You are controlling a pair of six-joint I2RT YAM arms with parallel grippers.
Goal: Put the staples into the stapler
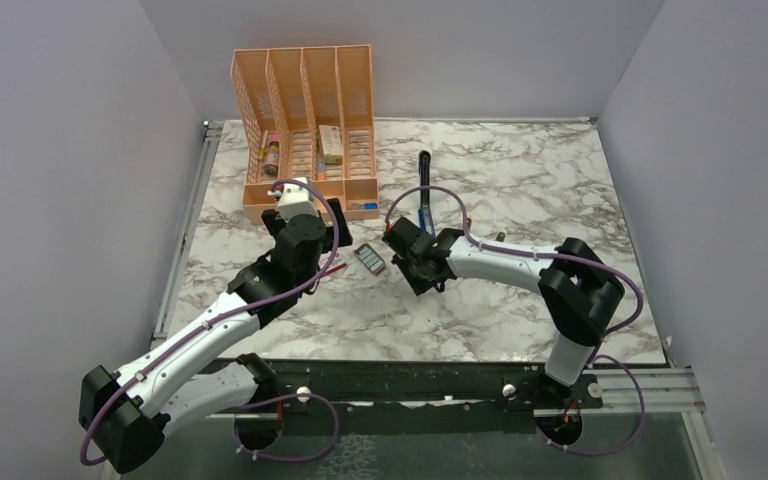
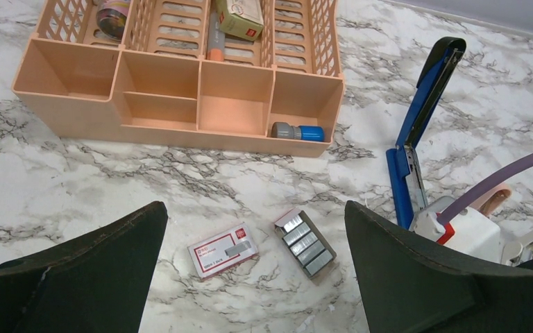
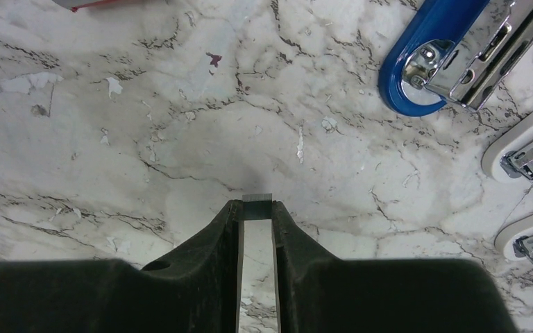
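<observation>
The blue stapler [image 2: 416, 125] lies swung open on the marble, its black top arm [image 1: 424, 165] pointing to the back; its blue front end [image 3: 423, 55] shows in the right wrist view. A small tray of silvery staples [image 2: 304, 242] and the red-and-white staple box [image 2: 222, 250] lie side by side under my left gripper [image 2: 253, 206], which hangs wide open above them with nothing in it. My right gripper [image 3: 257, 206] is shut on a short staple strip [image 3: 257, 199] pinched at its fingertips, just above the table, near the stapler's front end.
A peach desk organizer [image 1: 305, 100] stands at the back left with small items in its slots, including a grey-blue one [image 2: 297, 131] in a front compartment. Two white clip-like pieces [image 3: 527, 146] lie beside the stapler. The right arm [image 1: 520, 262] reaches across the table's middle.
</observation>
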